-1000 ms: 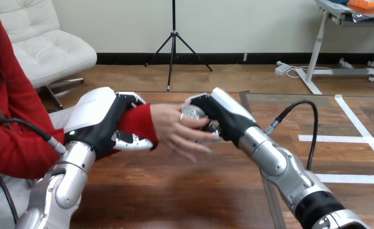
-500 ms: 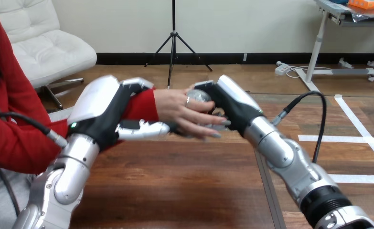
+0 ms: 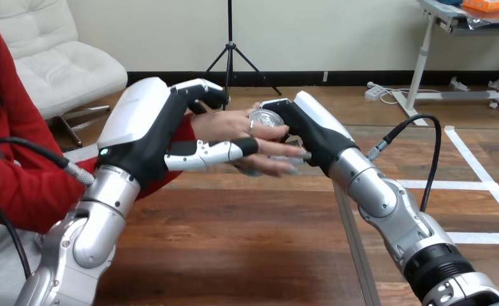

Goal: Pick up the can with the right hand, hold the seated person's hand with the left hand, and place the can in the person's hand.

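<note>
Can (image 3: 264, 118) clamped in right hand (image 3: 311, 132) touches person's hand (image 3: 229, 125), whose wrist (image 3: 195, 129) left hand (image 3: 146, 131) clasps.

Can (image 3: 264, 118) mostly behind person's hand (image 3: 266, 152)

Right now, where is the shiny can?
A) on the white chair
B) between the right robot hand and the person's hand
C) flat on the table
B: the can is up in the air, with the right robot hand and the person's hand both touching it.
</note>
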